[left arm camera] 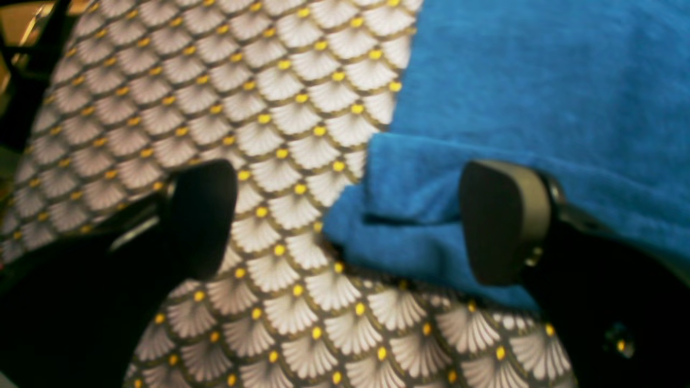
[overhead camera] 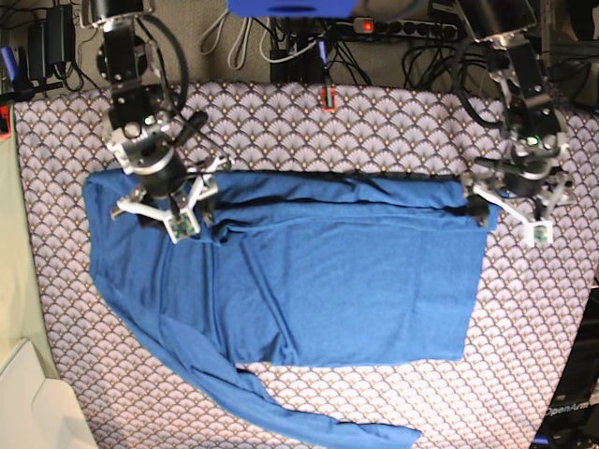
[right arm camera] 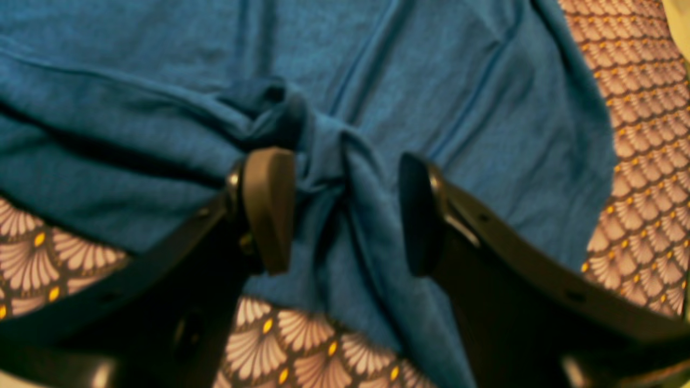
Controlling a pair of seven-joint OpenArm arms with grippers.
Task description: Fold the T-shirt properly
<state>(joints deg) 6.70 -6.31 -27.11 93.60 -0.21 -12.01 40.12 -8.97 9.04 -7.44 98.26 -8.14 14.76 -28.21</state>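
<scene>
The blue T-shirt (overhead camera: 328,281) lies spread on the scallop-patterned tablecloth (overhead camera: 281,122), its far edge folded over, and one long sleeve (overhead camera: 309,426) trails toward the near edge. My right gripper (overhead camera: 173,201) is over the shirt's far left part. In the right wrist view it (right arm camera: 342,213) is open, with a bunched ridge of blue cloth (right arm camera: 323,156) standing between its pads. My left gripper (overhead camera: 510,201) is at the shirt's far right corner. In the left wrist view it (left arm camera: 350,221) is open, and the folded corner (left arm camera: 409,215) lies between the fingers, against the right one (left arm camera: 504,221).
Cables and a power strip (overhead camera: 402,28) run along the back beyond the table. A small red object (overhead camera: 328,97) sits at the far edge of the cloth. A cream surface (overhead camera: 37,402) lies at the near left corner. Bare tablecloth borders the shirt on all sides.
</scene>
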